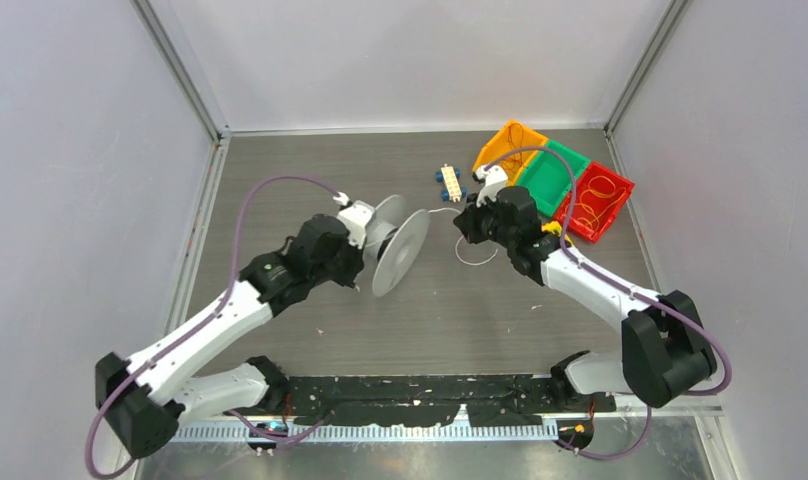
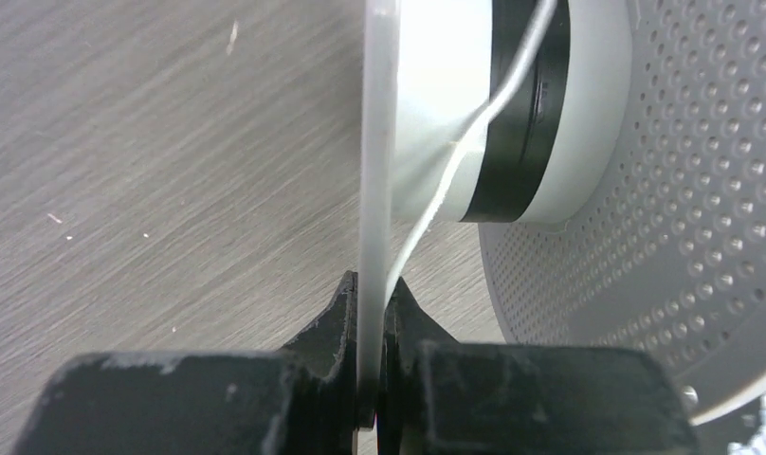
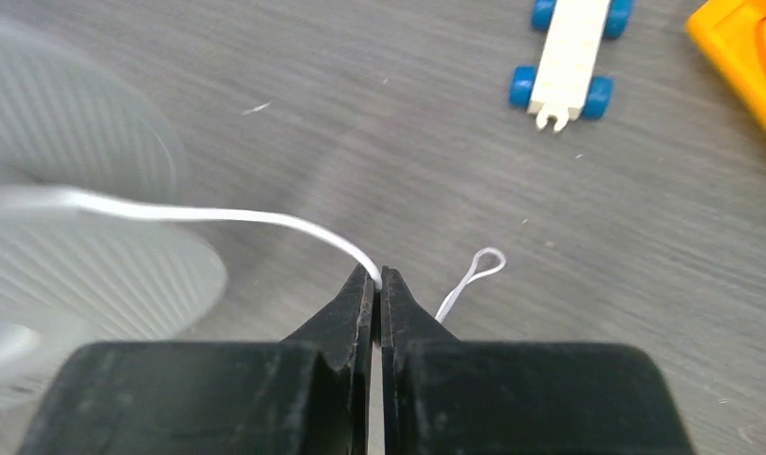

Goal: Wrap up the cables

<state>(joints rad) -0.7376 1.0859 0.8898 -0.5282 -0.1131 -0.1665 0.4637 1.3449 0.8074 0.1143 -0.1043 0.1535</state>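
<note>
A grey spool [image 1: 400,250] with two perforated round flanges stands on edge at the table's middle. My left gripper [image 2: 373,289] is shut on the rim of one flange [image 2: 379,142] and holds the spool. The thin white cable [image 3: 227,215] runs from the spool's hub [image 2: 455,114] to my right gripper [image 3: 377,278], which is shut on it just right of the spool [image 1: 472,222]. The cable's free end lies on the table in a small loop [image 3: 483,263], also seen in the top view [image 1: 477,255].
A white toy car with blue wheels [image 1: 448,182] lies behind the right gripper, also in the right wrist view [image 3: 569,57]. Orange [image 1: 508,145], green [image 1: 555,175] and red [image 1: 595,200] bins with wire coils stand at the back right. Purple arm cords arc above both arms.
</note>
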